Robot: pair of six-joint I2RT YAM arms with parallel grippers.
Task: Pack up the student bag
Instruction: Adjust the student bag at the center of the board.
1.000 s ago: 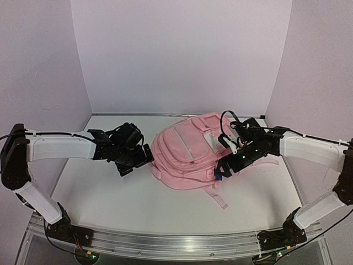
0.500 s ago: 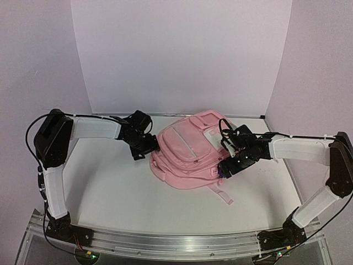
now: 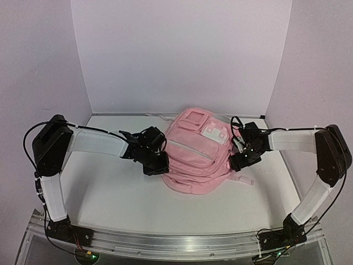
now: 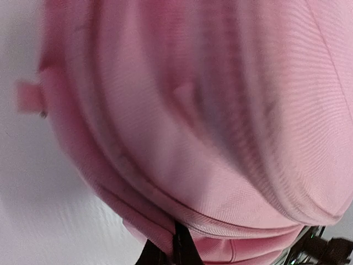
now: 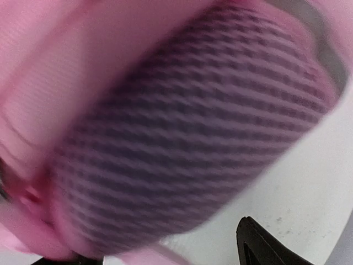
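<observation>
Middle of the bench taken up; front and near left lie open.

The student bag point(image 3: 196, 157) fills the centre of the bench point(image 3: 110, 204) and reaches close to the back wall point(image 3: 182, 55), leaving little room behind it. The left hand point(image 3: 162, 165) is pinched onto its left flank and the right hand point(image 3: 238, 162), jaws apart, sits against its right flank, so both sides are blocked low down. The left arm point(image 3: 96, 142) and right arm point(image 3: 292, 141) stretch across from the sides. Wide bare bench lies in front of the bag.
</observation>
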